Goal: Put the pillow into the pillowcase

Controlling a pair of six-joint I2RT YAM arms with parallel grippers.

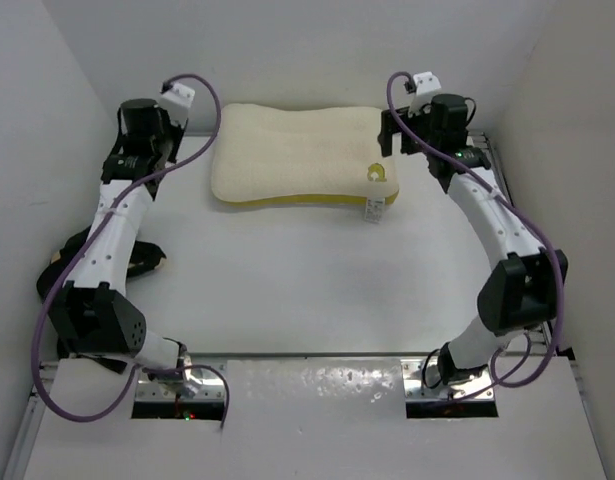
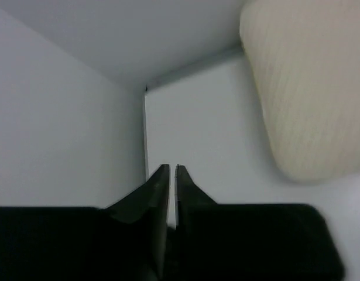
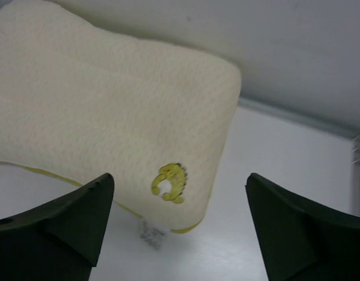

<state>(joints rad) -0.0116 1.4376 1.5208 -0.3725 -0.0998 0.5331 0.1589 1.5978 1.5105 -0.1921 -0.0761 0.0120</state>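
Zero progress: pillow (image 1: 302, 150) is lying uncased at the surface's (image 1: 307, 290) far edge; left gripper (image 2: 172, 171) pressed together, right gripper (image 3: 178, 193) spread.

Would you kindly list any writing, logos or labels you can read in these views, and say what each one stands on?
No text can be read in any view.
The yellow logo at a corner of the pillow: a small emblem with no legible letters.
The white tag at the pillow's near edge: its print is too small and blurred to read.
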